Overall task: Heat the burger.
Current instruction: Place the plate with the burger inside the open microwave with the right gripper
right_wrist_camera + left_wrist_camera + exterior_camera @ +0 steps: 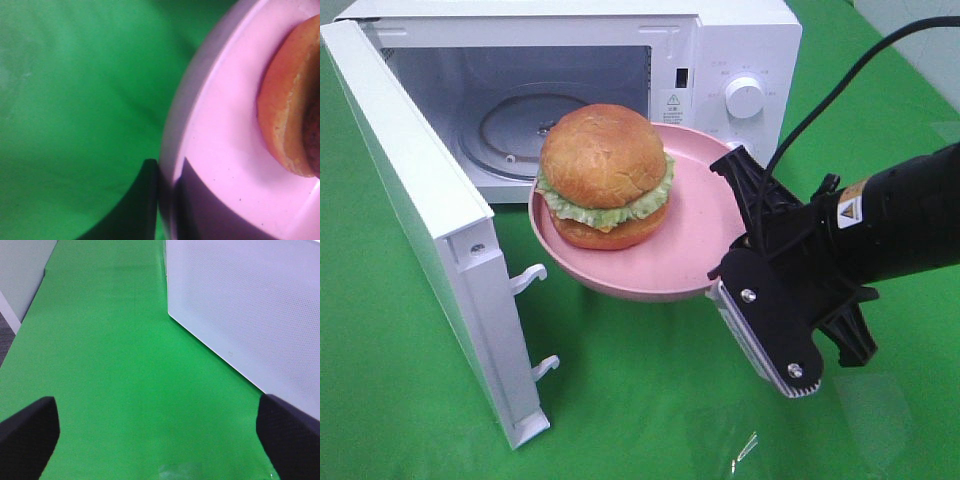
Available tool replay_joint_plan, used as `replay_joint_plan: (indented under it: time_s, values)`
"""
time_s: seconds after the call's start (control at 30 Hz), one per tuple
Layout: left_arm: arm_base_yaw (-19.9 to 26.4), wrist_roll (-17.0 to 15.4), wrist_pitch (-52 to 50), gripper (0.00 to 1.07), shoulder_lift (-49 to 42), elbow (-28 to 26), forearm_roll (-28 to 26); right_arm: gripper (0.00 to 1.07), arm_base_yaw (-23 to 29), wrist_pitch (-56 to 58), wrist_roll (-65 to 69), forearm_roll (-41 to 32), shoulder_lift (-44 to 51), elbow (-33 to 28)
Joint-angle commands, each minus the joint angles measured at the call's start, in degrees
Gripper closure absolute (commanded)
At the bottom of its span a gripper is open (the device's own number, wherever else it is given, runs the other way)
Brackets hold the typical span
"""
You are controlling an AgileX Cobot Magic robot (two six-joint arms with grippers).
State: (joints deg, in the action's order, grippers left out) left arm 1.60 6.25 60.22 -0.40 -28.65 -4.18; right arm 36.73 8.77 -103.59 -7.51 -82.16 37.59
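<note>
Holding the burger (605, 175) on the plate (705, 200), the right gripper (728, 268) is clamped on the plate rim, with both raised just in front of the open microwave (745, 45). The left gripper (160, 437) has its jaws wide apart over the cloth (110, 365) and grips nothing. The burger looks light, soft and loosely stacked, and sits unsecured on a smooth, stiff plate, so grip the rim rather than the bun and hold the plate level.

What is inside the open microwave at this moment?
Only its glass turntable shows inside the microwave. The burger on the pink plate, held in front, covers the cavity's right part.
</note>
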Motion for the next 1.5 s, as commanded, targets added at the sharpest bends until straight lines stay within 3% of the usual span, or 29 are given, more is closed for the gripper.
replay_joint_plan:
  time_s: [0.03, 0.67, 1.03, 1.5]
  values:
    - [0.23, 0.06, -0.8, 0.07, -1.26, 0.23, -0.46, 1.07, -0.11, -3.9, 0.69, -0.69, -2.12, 3.15]
    - [0.23, 0.06, -0.8, 0.07, -1.26, 0.23, -0.46, 1.07, 0.06, 0.92, 0.46, -1.15, -11.12, 13.98]
    - [0.23, 0.06, -0.8, 0.07, -1.26, 0.23, -0.46, 1.07, 0.06, 6.25, -5.61, -8.65, -13.58, 20.05]
    - [0.23, 0.06, -0.8, 0.07, -1.2, 0.23, -0.46, 1.07, 0.06, 8.08, -5.1, -9.05, -18.96, 26.81]
